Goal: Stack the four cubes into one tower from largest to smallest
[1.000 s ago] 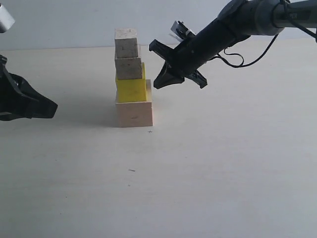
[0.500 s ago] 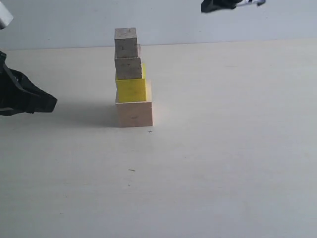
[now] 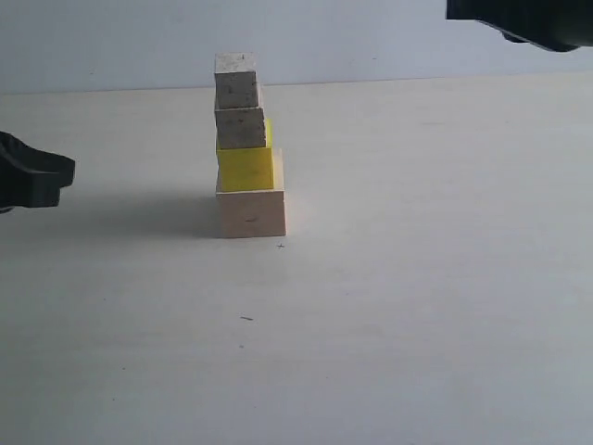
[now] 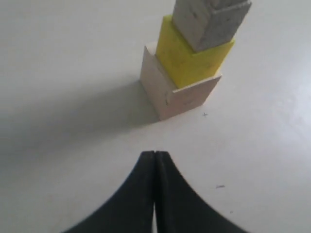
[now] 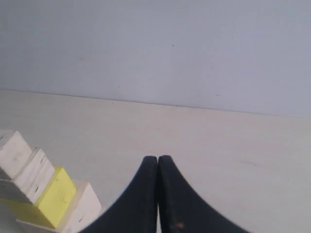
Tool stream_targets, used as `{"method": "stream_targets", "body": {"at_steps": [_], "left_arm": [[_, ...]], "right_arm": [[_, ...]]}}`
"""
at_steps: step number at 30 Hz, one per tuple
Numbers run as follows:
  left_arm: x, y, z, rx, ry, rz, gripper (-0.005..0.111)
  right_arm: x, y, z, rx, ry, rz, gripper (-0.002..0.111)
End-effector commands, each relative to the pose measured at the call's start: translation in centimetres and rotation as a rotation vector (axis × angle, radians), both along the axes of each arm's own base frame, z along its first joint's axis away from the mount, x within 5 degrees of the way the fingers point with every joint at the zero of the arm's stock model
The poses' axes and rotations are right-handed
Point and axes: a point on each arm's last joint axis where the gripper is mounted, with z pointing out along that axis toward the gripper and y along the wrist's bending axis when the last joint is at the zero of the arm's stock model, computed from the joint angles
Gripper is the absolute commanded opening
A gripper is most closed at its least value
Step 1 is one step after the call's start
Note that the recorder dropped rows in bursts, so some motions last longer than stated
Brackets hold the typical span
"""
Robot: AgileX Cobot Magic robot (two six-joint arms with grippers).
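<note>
The left gripper [image 4: 154, 156] is closed, its two black fingers [image 4: 136, 194] pressed flat against each other so that only a thin seam runs between them up to the tips. In the exterior view it shows at nine o'clock, a dark wedge cut off by the frame's edge, its blunt end pointing toward three o'clock; the arm behind it is out of sight. The right gripper [image 5: 158, 159] is likewise closed, finger against finger, tapering to a narrow point. Of the right arm [image 3: 523, 20] the exterior view catches only a dark underside at one o'clock, held high and cropped by the frame; whether that part is wrist or gripper cannot be told.
</note>
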Motion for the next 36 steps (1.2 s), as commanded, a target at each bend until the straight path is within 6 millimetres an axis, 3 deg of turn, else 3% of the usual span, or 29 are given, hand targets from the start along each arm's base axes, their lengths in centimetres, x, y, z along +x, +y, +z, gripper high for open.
{"method": "stream_targets", "body": {"at_steps": [1, 6, 12, 18, 24, 36], "left_arm": [[-2.1, 1.5, 2.2, -0.061, -0.232, 0.094, 0.0], [-5.8, 3.0, 4.0, -0.114, -0.434, 0.13, 0.0], [-9.4, 4.4, 3.2, -0.153, -0.542, 0.148, 0.0], [-10.6, 5.7, 2.8, -0.099, -0.61, 0.231, 0.0], [-11.4, 6.9, 3.1, -0.044, -0.658, 0.364, 0.0], [-12.3, 7.3, 3.4, -0.053, -0.701, 0.42, 0.0]], "right_arm": [[-4.6, -1.6, 1.9, -0.009, -0.142, 0.012, 0.0], [-9.4, -3.0, 3.6, 0.033, -0.241, 0.033, 0.0], [-14.6, -4.4, 5.1, -0.011, -0.379, 0.094, 0.0], [-18.0, -5.7, 6.4, 0.001, -0.517, 0.088, 0.0], [-20.4, -6.8, 6.6, -0.096, -0.611, 0.066, 0.0], [-24.6, -10.6, 6.9, -0.258, -0.759, -0.194, 0.0]]}}
